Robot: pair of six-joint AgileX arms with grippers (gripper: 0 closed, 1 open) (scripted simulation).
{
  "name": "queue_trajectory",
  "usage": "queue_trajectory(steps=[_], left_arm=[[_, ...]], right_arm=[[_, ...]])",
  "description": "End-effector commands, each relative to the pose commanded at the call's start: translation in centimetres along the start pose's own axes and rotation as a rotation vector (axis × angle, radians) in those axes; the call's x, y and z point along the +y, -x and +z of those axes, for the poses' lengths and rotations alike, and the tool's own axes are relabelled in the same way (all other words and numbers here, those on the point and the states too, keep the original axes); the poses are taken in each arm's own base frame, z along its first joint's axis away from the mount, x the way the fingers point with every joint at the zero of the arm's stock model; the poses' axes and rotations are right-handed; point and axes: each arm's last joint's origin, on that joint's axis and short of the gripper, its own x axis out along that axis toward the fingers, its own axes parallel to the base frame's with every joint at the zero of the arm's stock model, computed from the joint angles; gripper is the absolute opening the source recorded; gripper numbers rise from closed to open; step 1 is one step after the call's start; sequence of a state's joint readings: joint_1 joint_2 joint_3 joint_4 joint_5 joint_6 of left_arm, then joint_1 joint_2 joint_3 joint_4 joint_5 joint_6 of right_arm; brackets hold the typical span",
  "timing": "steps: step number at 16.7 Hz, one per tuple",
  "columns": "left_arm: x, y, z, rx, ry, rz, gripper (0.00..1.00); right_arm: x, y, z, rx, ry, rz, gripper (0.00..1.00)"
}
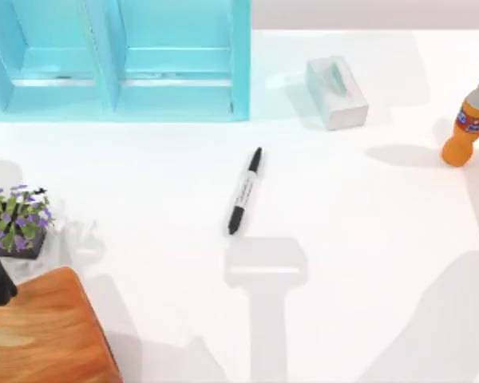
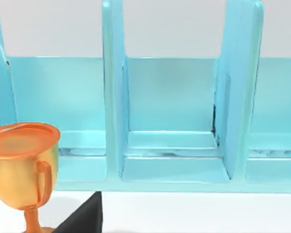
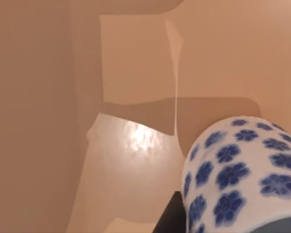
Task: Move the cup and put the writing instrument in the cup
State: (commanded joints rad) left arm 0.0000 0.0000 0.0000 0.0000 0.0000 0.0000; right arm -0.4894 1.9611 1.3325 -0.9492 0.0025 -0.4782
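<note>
The right wrist view shows the cup (image 3: 242,174), white with blue flowers, very close to the camera and with a dark part of the right gripper at its lower edge; whether the fingers clamp it I cannot tell. Behind it lies a tan surface crossed by shadows.

In the left wrist view, a black corner sits low in the picture, next to a gold trophy (image 2: 24,170) with an orange rim. Beyond them stands the light-blue rack (image 2: 174,145) with upright dividers. That arm's fingers cannot be judged either.

From above, the marker pen (image 1: 245,191) lies flat near the middle of the white table (image 1: 367,239), slanted, apart from everything else. The blue rack (image 1: 120,64) stands at the far left. A white tissue box (image 1: 336,92) sits to the right of the rack, and an orange soda bottle (image 1: 468,124) stands near the right edge. At the left edge are a small pot of purple flowers (image 1: 17,219), a dark part of the left arm, and a wooden board (image 1: 44,335) at the near corner.
</note>
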Motion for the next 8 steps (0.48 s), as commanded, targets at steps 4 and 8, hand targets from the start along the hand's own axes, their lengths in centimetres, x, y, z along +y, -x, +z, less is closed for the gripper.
queue_trajectory(steps=[4,8], left_arm=[[0.00,0.00,0.00,0.000,0.000,0.000,1.00],[0.00,0.00,0.00,0.000,0.000,0.000,1.00]], right_arm=[[0.00,0.00,0.00,0.000,0.000,0.000,0.00],[0.00,0.00,0.00,0.000,0.000,0.000,0.00]])
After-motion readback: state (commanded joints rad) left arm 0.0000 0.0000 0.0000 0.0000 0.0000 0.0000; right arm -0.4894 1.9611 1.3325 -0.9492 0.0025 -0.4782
